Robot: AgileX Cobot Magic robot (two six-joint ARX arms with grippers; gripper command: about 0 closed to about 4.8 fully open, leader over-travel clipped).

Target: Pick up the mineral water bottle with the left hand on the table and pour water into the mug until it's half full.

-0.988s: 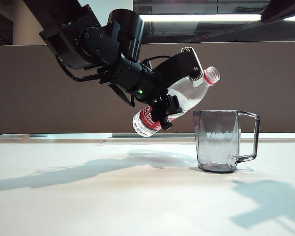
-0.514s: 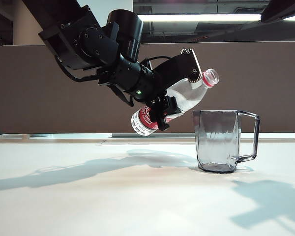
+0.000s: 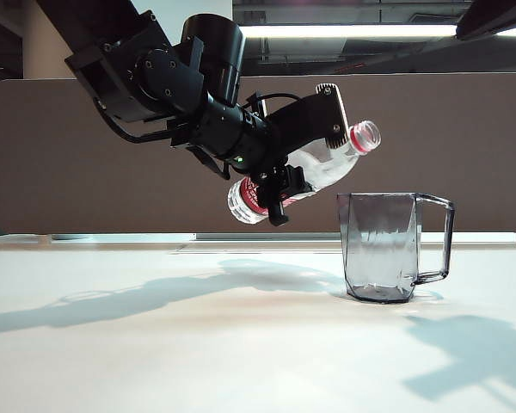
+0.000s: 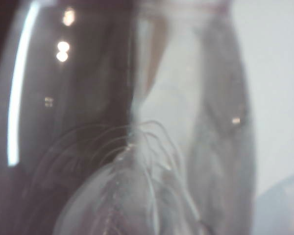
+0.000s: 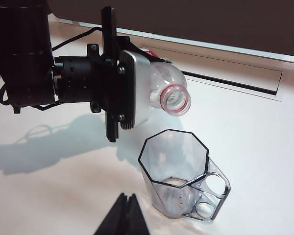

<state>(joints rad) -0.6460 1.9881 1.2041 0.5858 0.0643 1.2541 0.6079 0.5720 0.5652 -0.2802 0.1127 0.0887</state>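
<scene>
Exterior view: I have the left hand (image 3: 297, 159) raised over the white bench (image 3: 198, 344), near the centre, its fingers clamped on the mineral water bottle (image 3: 314, 172). I have the bottle tipped short of level toward the right, cap off, its open mouth just above and slightly left of the mug (image 3: 387, 247). I see no stream, and the mug looks almost empty, so I judge pickup and carry done and the pour barely begun. The mug stands alone with bare bench around it, so I have free room on every side.

Left wrist view: I get only a blurred close-up of the clear bottle (image 4: 152, 147) filling the picture; nothing else is readable.

Right wrist view: I see the silver finger plate pressed on the bottle's (image 5: 161, 85) shoulder and the red-ringed mouth near the mug's (image 5: 179, 176) rim but not yet over its middle. My right gripper (image 5: 123, 215) hangs on the near side of the mug, its fingers together and empty.
</scene>
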